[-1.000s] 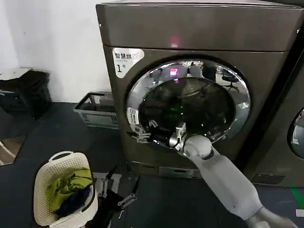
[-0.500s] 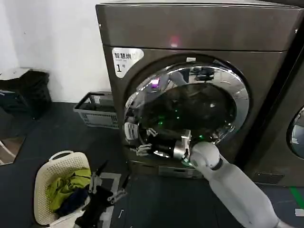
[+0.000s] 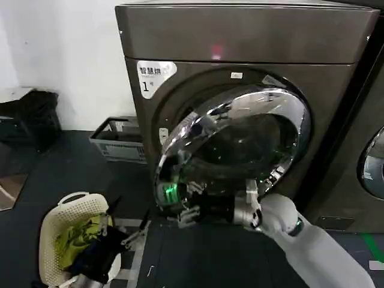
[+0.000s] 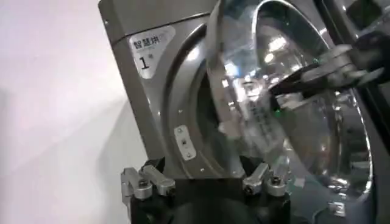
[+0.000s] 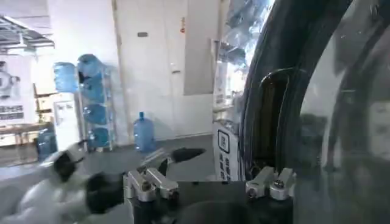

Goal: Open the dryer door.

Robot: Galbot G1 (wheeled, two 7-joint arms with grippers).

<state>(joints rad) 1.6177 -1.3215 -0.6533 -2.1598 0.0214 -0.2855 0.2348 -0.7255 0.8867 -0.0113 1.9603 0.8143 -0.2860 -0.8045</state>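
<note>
Dryer door (image 3: 237,141) partly open, swung out from the dryer (image 3: 252,42).
Right gripper (image 3: 187,210) is at the door's lower left chrome rim; whether it grasps I cannot tell. Left gripper (image 3: 129,231) hangs low near the laundry basket (image 3: 51,225), fingers apart.

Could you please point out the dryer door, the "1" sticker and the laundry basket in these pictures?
dryer door (image 3: 240,111): head view, upper chrome rim.
"1" sticker (image 3: 155,74): head view, middle of the white label on the dryer's front.
laundry basket (image 3: 47,225): head view, pale rim on the floor.
</note>
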